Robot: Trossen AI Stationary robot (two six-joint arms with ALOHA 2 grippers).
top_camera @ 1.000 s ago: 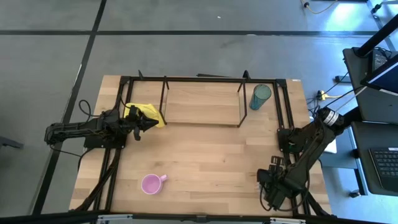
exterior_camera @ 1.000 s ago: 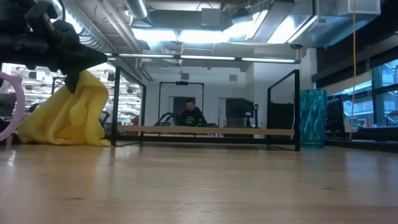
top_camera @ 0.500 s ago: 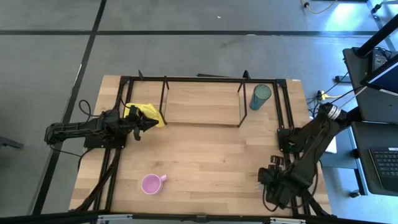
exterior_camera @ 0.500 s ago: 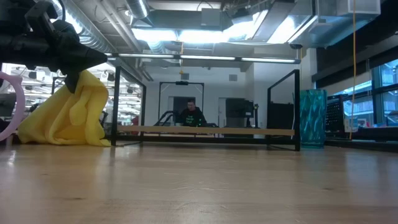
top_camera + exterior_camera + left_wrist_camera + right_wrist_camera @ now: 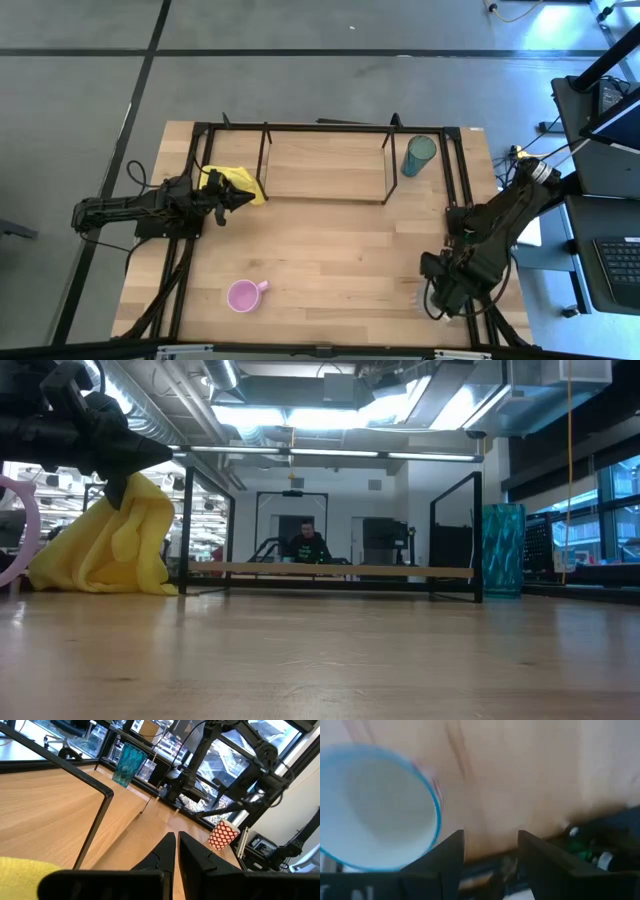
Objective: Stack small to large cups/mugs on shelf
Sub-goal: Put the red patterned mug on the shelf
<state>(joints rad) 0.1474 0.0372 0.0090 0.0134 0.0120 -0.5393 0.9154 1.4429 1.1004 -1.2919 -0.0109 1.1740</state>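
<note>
Left arm stretched flat, its tool (image 5: 243, 197) pinched closed and pointing inward; right arm folded at the near right corner, its tool (image 5: 428, 305) part open, aimed downward.

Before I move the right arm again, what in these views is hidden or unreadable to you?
- White cup: the right wrist view is blurred and cuts it off; the high view shows only a sliver under the right gripper.
- Pink mug: cut by the low view's edge.
- Yellow cloth: left gripper covers part; contact unclear.
- Shelf surface: edge-on in the low view.
</note>
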